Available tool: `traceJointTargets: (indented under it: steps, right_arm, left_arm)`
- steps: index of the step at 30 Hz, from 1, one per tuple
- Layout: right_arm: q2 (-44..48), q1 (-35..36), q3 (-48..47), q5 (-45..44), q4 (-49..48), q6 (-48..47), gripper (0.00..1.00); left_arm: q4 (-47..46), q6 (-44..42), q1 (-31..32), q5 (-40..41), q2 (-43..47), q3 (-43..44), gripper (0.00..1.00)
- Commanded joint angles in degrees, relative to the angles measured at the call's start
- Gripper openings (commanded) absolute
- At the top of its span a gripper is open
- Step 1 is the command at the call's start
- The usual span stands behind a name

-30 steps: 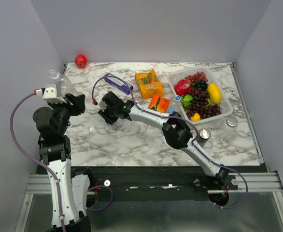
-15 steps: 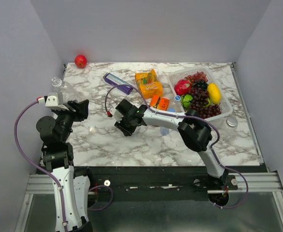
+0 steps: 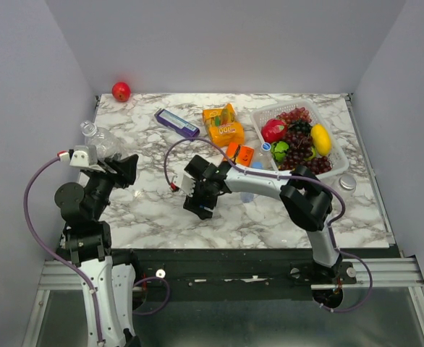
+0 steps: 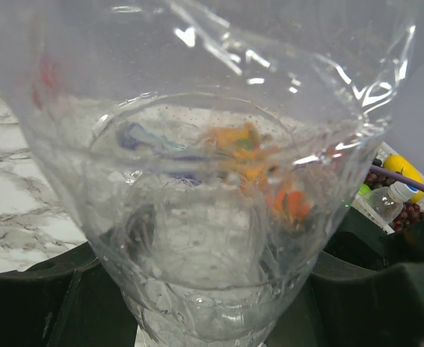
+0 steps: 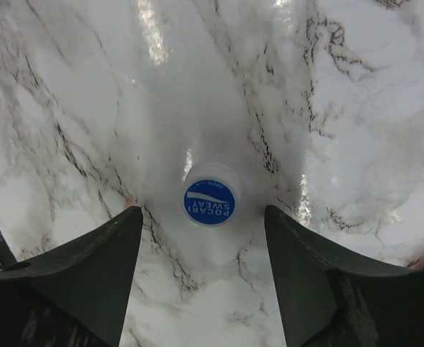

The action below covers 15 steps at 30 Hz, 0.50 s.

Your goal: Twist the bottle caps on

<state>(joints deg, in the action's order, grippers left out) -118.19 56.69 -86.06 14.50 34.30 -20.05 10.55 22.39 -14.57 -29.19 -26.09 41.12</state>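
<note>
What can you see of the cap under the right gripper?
The cap is small and round and looks like plastic. It has a blue top face printed in white with POCARI SWEAT, and a pale whitish side wall. It lies flat, top up, on the marble table. The right gripper stands open above it, one dark finger on each side, both clear of it. Only the table touches it. Its underside and thread are hidden.

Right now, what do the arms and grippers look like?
Both arms: white links, black joint housings. A purple cable loops beside the left arm and another over the right arm. The left gripper and right gripper have dark wedge-shaped fingers.
</note>
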Motion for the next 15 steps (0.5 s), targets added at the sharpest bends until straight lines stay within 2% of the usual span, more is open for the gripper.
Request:
traceJointTargets:
  steps: [1,3,6,15]
  right_arm:
    - [2.8,0.0,2.0,1.4,5.2,-17.5,0.77]
    - [3.5,-0.3,4.4,2.0,4.6,-24.4,0.77]
    - [4.3,-0.5,6.2,1.9,3.1,-29.1,0.76]
    - [1.7,-1.5,2.0,8.0,0.9,-29.6,0.71]
  left_arm:
    - [0.9,1.4,-0.4,-4.3,0.9,-1.7,0.21]
    - [0.9,2.0,-0.4,-4.6,1.1,-2.0,0.22]
    - [0.4,2.6,-0.4,-5.1,1.2,-2.5,0.22]
    - [0.1,2.3,-0.4,-5.0,1.1,-3.2,0.23]
